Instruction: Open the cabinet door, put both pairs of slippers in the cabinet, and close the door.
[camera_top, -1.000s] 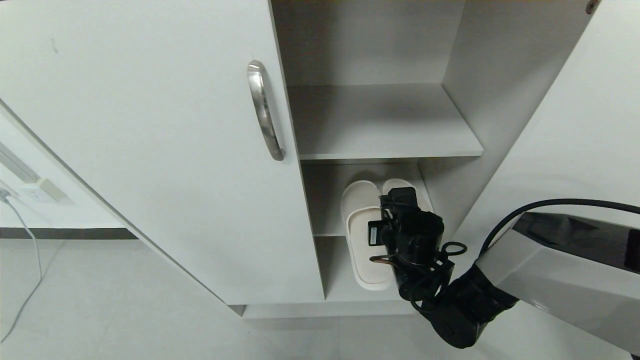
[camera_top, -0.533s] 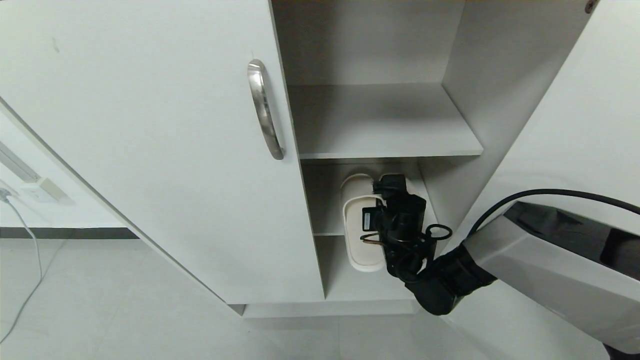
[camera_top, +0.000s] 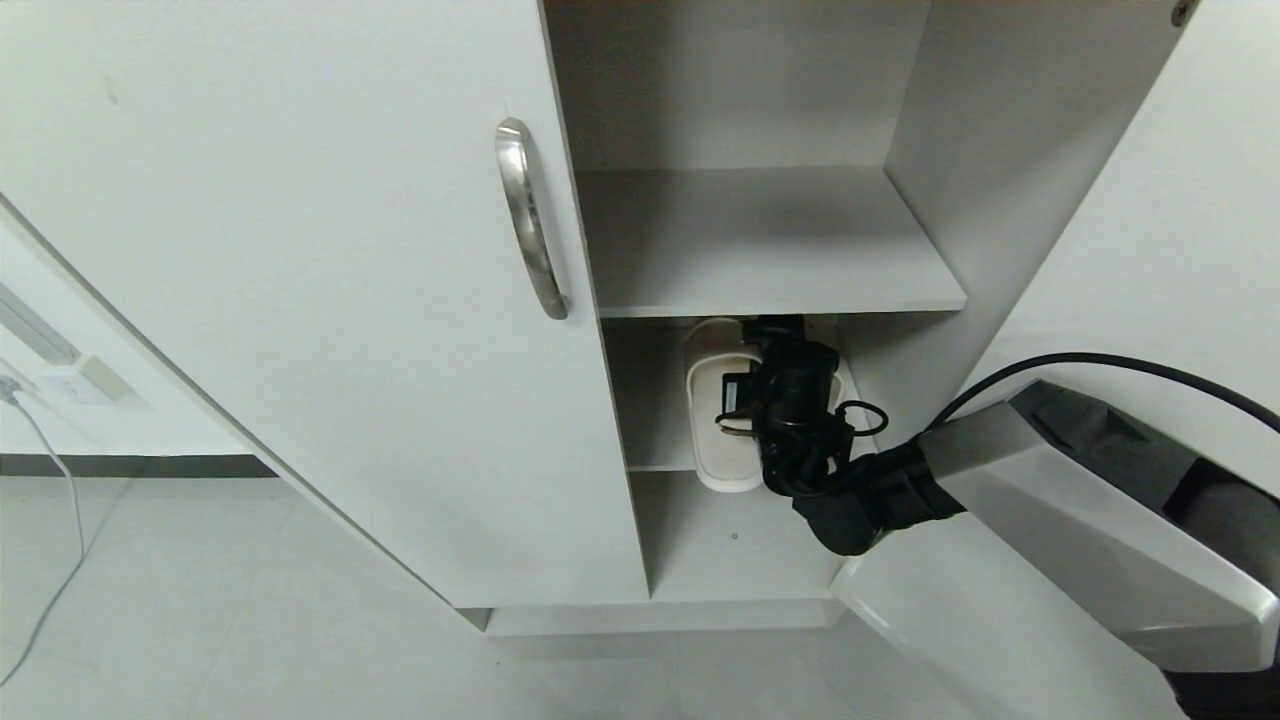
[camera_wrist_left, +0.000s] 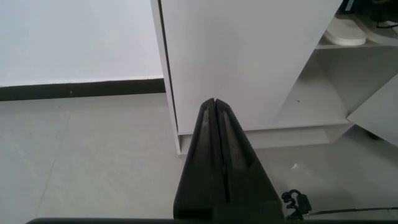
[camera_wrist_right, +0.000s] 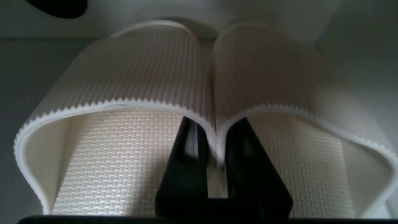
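You had door (camera_top: 1160, 220) open. Right tool (camera_wrist_right: 214, 134) pinched slippers (camera_top: 722, 420) by inner edges, over middle shelf (camera_top: 655, 440). Left tool (camera_wrist_left: 214, 109) pressed together. Likely left: release, second pair, closing.

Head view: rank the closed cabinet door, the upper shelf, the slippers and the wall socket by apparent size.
Largest to smallest:
1. Closed cabinet door
2. Upper shelf
3. Slippers, only partly visible
4. Wall socket

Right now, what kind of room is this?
Likely an indoor hallway or storage corner: a white shelved cabinet, slippers at its opening, tiled floor and a wall socket.
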